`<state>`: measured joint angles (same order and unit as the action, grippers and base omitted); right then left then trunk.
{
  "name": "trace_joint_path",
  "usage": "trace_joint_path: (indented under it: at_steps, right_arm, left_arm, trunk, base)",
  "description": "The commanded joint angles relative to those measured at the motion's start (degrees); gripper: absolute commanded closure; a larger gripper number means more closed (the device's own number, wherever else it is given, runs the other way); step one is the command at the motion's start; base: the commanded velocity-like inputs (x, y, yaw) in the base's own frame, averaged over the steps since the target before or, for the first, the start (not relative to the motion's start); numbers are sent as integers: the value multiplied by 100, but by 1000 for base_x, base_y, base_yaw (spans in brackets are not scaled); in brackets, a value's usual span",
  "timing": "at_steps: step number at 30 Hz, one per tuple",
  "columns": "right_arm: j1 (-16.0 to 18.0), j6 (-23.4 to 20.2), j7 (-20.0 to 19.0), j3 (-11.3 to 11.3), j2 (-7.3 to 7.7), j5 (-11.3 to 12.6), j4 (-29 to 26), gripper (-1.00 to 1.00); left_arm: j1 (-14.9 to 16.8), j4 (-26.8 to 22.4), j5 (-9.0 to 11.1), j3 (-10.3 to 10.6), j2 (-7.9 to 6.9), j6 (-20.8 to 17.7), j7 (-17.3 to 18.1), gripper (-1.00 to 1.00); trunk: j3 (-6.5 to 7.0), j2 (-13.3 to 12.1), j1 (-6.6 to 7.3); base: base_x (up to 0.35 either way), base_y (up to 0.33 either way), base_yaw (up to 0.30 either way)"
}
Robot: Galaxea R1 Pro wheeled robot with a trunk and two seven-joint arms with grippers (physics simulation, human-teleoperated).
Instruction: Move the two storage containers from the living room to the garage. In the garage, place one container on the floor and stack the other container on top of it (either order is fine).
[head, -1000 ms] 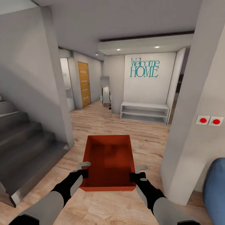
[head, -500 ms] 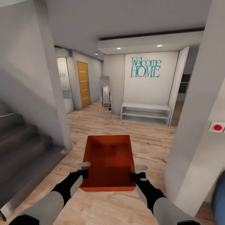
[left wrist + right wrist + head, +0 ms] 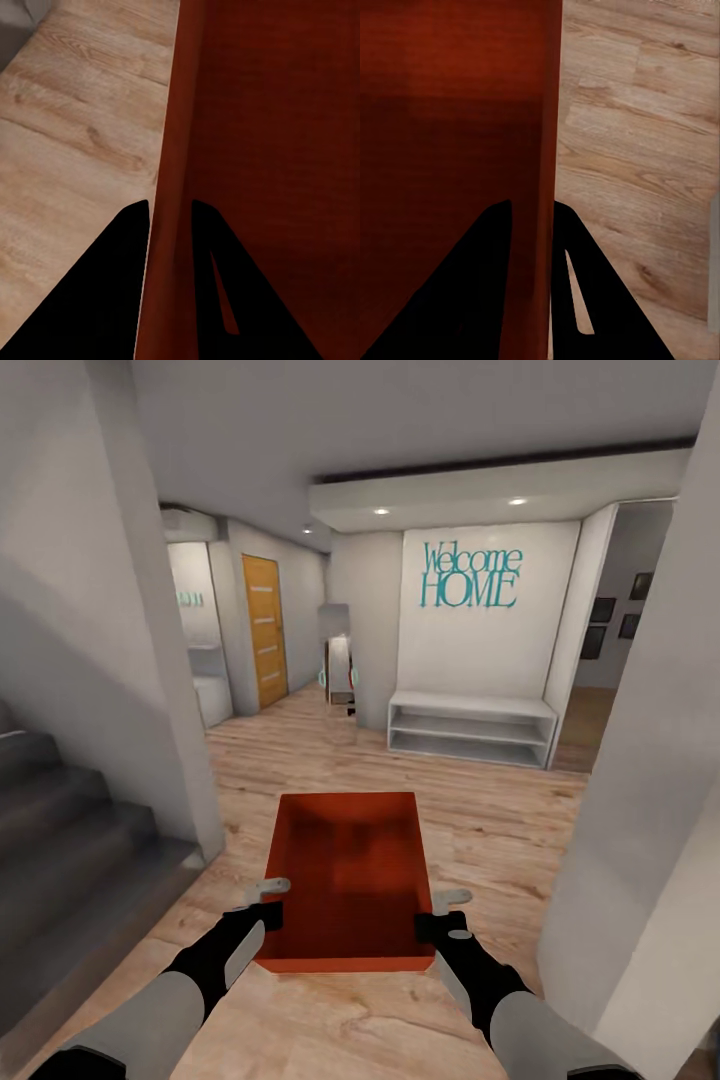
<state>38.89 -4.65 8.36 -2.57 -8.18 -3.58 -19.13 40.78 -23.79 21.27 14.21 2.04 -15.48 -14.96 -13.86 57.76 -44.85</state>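
Note:
One orange-red storage container (image 3: 347, 875) hangs in front of me over light wood planks, carried between both arms. My left gripper (image 3: 268, 900) is shut on its left wall (image 3: 171, 180), one finger on each side of the rim. At the opposite side my right gripper (image 3: 437, 912) is shut on the right wall (image 3: 547, 150) the same way. The bin is open-topped and empty inside. The garage is out of view.
Grey stairs (image 3: 60, 840) rise at the left beside a white wall. A white pillar (image 3: 650, 780) stands close at the right. Ahead lie a hallway with a low white shelf (image 3: 470, 728) under a "Welcome HOME" wall (image 3: 470, 575) and a wooden door (image 3: 264, 630).
The whole view has shifted: I have rolled forward and a bit left. The red wall buttons and blue sofa slid out at the right. Both grips on the container are unchanged.

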Motion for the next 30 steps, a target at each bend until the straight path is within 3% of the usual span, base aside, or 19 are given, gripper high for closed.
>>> trace_joint_path:
  at_steps: [1, 30]
  right_arm:
    - [-5, -45, -37, -104, -6, 46, -3, 100]
    - [-5, -45, -37, -104, -8, 43, -3, 100]
  left_arm:
    - [9, -56, -121, -110, -2, -52, -86, 100]
    - [9, -55, -116, -111, -2, -52, -86, 100]
  trunk:
    - [-8, 5, -4]
    - [-8, 5, -4]
  base:
    - [322, 0, 0]
    - [322, 0, 0]
